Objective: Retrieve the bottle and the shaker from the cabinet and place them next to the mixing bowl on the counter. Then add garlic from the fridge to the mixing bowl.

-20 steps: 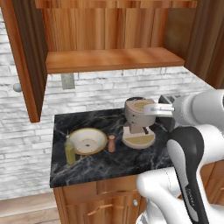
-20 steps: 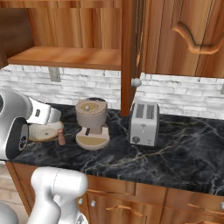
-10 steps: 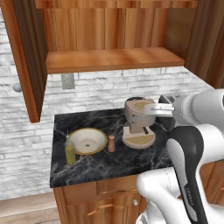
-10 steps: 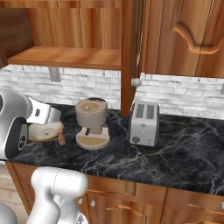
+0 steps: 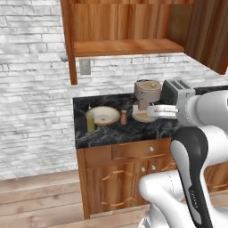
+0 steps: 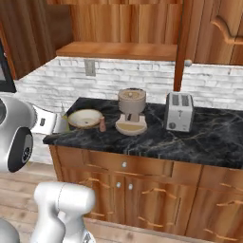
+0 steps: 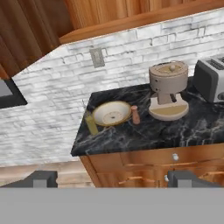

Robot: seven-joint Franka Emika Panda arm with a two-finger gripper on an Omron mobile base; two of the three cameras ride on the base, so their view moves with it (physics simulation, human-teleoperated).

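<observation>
My claw (image 7: 111, 179) is released, holding nothing. At centre left of the frame, the yellow-green bottle (image 7: 91, 124) and small brown shaker (image 7: 135, 114) already flank the shallow cream mixing bowl (image 7: 112, 113). I judge the fridge is next: turn slowly. The right base view adds the silver toaster (image 6: 179, 111).

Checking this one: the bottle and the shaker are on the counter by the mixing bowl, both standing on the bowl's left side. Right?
Not quite. Only the bottle stands left of the mixing bowl; the shaker stands at its right, between the bowl and the coffee machine. The hand view shows it. Both are on the counter.
</observation>
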